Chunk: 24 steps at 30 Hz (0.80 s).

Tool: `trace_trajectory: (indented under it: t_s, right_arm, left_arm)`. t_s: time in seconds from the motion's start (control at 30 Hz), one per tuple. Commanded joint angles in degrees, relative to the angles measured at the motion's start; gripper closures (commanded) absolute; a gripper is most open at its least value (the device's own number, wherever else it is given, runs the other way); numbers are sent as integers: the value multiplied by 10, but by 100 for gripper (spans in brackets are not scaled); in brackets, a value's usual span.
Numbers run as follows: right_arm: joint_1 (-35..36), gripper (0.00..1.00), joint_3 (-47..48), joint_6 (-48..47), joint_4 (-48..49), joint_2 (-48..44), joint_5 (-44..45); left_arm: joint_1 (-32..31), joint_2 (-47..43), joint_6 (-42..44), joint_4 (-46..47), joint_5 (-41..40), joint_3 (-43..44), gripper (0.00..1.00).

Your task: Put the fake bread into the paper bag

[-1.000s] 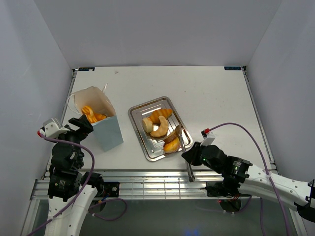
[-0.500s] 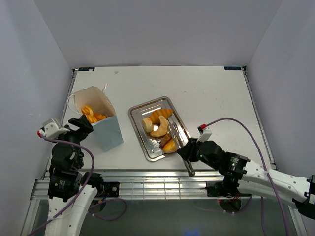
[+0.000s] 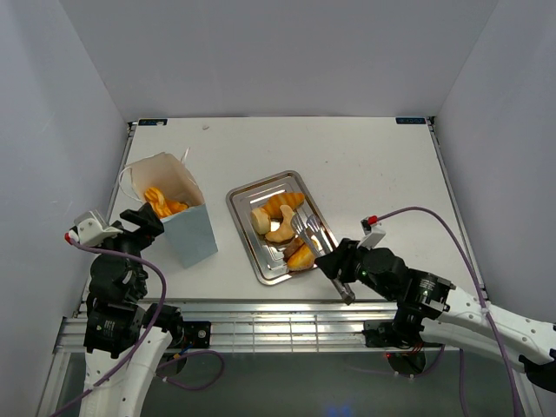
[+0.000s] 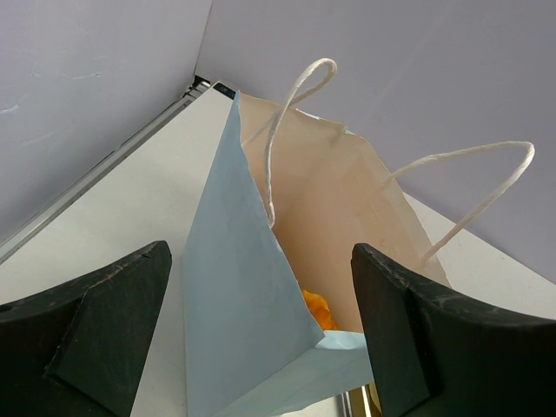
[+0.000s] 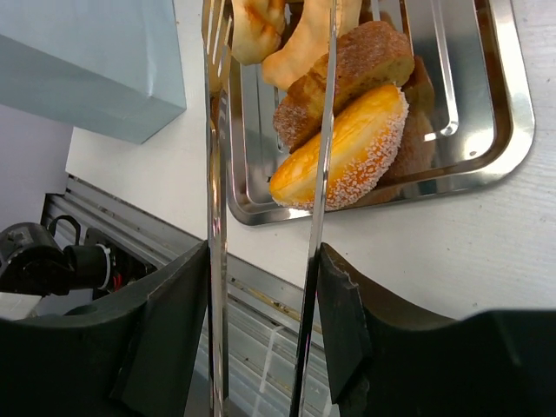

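The left pincer (image 4: 261,261), parted, faces one paper bag (image 4: 226,287). The right pincer (image 5: 263,256) clamps one tongs (image 5: 215,174) over roughly four fake bread (image 5: 343,148) pieces on one tray (image 5: 512,113).

The right gripper (image 5: 263,261) has loosened its squeeze, so the tongs (image 5: 215,174) it holds have sprung apart. Their tips now spread over the bread (image 5: 347,148) just ahead, and their rear end has swung slightly rightward.

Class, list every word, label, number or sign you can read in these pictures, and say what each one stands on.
No text here can be read.
Blue stickers at the far corners of the table: too small to read.
No print shows on the paper bag, the tray or the tongs.
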Motion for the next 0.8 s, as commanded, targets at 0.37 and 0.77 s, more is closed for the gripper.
trace_trajectory:
  t_s: [0.37, 0.77]
  right_arm:
    - [-1, 44, -17, 117, -80, -41, 77]
    - [-1, 43, -5, 127, -68, 4, 86]
  left_arm:
    - [-1, -2, 4, 14, 19, -4, 5]
    - [-4, 0, 4, 15, 20, -4, 5]
